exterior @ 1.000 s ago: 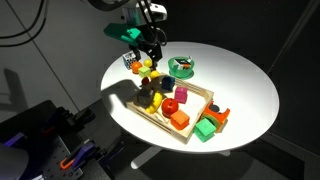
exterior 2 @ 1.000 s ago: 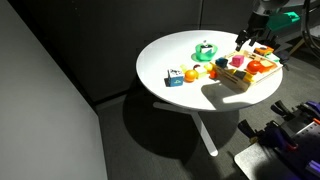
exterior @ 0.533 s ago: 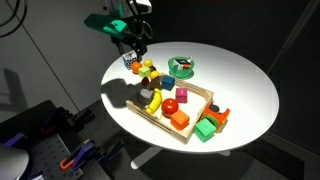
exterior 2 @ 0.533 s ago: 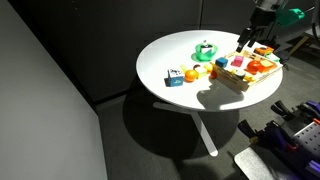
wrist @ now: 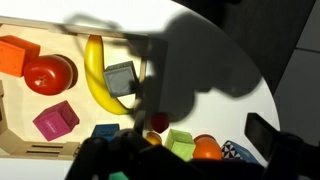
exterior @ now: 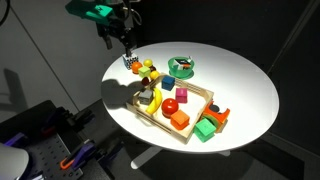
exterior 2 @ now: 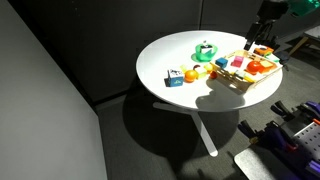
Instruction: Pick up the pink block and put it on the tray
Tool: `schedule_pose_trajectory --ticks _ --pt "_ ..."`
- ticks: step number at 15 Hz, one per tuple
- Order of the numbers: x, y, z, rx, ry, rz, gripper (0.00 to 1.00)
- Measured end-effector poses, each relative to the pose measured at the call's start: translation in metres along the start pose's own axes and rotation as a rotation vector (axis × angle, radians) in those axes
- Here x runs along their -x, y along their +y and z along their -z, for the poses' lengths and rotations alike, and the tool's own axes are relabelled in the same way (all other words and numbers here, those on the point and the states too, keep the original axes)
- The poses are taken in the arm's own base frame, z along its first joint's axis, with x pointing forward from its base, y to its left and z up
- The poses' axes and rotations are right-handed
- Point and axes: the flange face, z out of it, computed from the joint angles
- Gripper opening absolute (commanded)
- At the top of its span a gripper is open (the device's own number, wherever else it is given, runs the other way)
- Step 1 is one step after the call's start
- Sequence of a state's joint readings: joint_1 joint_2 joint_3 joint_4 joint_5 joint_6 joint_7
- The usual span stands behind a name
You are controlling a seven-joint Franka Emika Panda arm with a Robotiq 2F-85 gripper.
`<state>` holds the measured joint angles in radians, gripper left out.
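Note:
The pink block (wrist: 55, 120) lies inside the light-wood tray (wrist: 40, 150), next to a red ball, a banana, an orange cube and a grey block. It also shows in both exterior views (exterior: 183, 97) (exterior 2: 238, 62), inside the tray (exterior: 197, 92) (exterior 2: 240, 86). My gripper (exterior: 126, 45) (exterior 2: 258, 34) hangs high above the table, off the tray's end and beside the loose blocks. In the wrist view its dark fingers (wrist: 195, 150) stand apart with nothing between them.
Loose blocks lie on the round white table (exterior: 240, 80) beside the tray: a green one (wrist: 207, 148) and a black-and-white patterned one (wrist: 240, 152), with a round orange fruit between them. A round green bowl (exterior: 182, 66) stands behind the tray. More blocks (exterior: 212, 122) lie at its other end.
My gripper has risen and moved away from above the tray, past the loose blocks toward the table's edge. The blocks have not moved.

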<state>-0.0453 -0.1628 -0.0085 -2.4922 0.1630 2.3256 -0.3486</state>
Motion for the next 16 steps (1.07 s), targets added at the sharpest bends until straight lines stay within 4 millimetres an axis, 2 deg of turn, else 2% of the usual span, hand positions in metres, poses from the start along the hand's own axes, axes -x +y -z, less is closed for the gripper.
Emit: schedule_pose_trajectory --ticks 8,16 --pt "0.022 -0.017 0.037 0.023 -0.091 0.015 1.0" --pt "0.032 -0.024 0.051 0.046 -0.127 -0.007 1.0"
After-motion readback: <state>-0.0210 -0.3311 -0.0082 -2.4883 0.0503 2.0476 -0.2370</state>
